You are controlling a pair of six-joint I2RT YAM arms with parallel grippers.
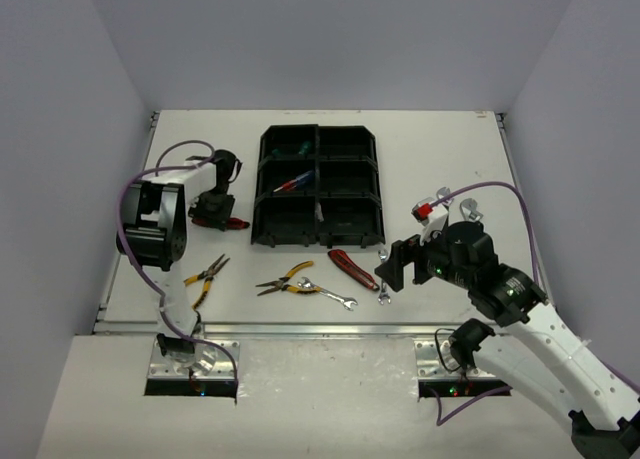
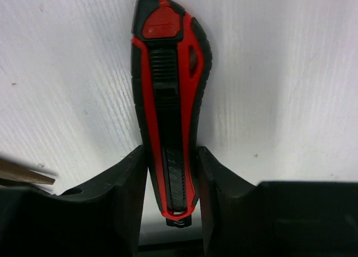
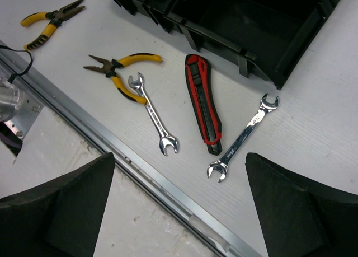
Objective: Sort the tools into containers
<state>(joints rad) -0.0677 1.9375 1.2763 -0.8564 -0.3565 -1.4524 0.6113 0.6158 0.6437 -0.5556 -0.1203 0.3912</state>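
A red-black utility knife [image 2: 168, 100] lies flat on the white table. My left gripper [image 2: 172, 178] is shut on its lower end, one finger against each side. From above, that gripper [image 1: 214, 211] stands left of the black tray [image 1: 318, 241], with the knife's red end [image 1: 236, 222] beside it. My right gripper [image 3: 179, 156] hangs open and holds nothing, above the table's front edge. Below it lie a second red-black knife [image 3: 202, 103], two silver wrenches [image 3: 154, 114] [image 3: 244, 136] and yellow-handled pliers [image 3: 120, 72].
A second pair of yellow pliers [image 1: 205, 276] lies at the front left. Screwdrivers [image 1: 292, 184] sit in the tray's left compartments. Silver tools show partly behind the right arm. A metal rail [image 3: 140, 173] runs along the front edge.
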